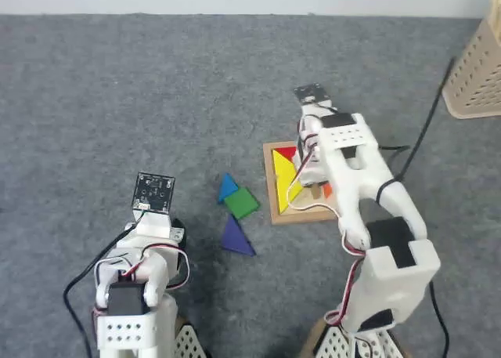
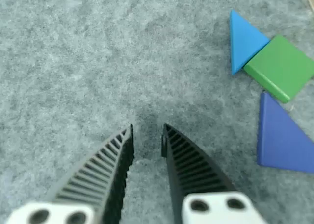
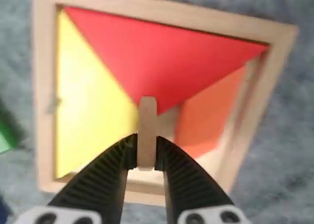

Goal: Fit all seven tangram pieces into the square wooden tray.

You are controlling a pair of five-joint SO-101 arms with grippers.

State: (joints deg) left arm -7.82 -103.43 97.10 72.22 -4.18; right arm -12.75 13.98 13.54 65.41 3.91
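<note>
The square wooden tray [image 1: 301, 215] lies right of centre and holds a yellow triangle [image 3: 88, 106], a red triangle [image 3: 157, 62] and an orange piece [image 3: 206, 116]. My right gripper [image 3: 146, 143] hangs over the tray's middle, shut on a small plain wooden piece [image 3: 147, 111] held upright. A light blue triangle [image 1: 227, 187], a green square [image 1: 242, 203] and a dark blue triangle [image 1: 234, 237] lie on the carpet left of the tray. My left gripper [image 2: 147, 133] sits low over bare carpet, left of those pieces, slightly open with nothing between its fingers.
Grey carpet covers the table. A beige slotted basket [image 1: 477, 68] stands at the far right edge. Cables run beside both arm bases near the front. Open carpet lies to the left and at the back.
</note>
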